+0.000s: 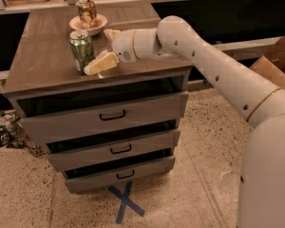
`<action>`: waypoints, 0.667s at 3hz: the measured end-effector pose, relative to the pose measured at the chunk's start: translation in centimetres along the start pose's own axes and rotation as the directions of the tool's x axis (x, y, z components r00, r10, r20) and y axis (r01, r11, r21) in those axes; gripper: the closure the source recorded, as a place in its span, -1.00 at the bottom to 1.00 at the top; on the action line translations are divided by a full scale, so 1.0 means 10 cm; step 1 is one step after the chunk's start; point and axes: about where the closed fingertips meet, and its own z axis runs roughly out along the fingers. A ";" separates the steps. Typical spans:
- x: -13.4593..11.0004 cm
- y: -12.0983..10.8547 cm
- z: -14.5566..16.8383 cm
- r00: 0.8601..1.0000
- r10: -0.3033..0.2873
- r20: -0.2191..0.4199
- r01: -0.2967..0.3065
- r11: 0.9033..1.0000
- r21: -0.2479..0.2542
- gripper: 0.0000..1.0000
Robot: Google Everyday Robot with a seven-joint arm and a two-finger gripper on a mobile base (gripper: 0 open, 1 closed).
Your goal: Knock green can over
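The green can [81,49] stands upright on the wooden top [42,65] of a grey drawer unit, near the middle left. My gripper [98,51] is right beside it on its right side, open, with nothing in it. The lower cream finger [101,63] reaches to the can's lower right side and seems to touch it. The upper finger [111,33] is behind and to the right of the can. My white arm [213,65] comes in from the right.
An orange-copper can [87,12] stands in a white bowl [99,23] just behind the green can. The drawer unit [109,115] has three drawers. A blue tape X [126,202] marks the floor. A cardboard box [275,63] is at the right, clutter [9,129] at the left.
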 end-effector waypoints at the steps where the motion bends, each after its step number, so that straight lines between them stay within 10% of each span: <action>1: -0.12 -0.03 0.25 0.999 0.009 0.046 -0.008 1.000 -0.018 -0.72; 2: -0.21 0.02 0.44 0.997 0.012 0.079 -0.008 0.999 -0.052 -0.25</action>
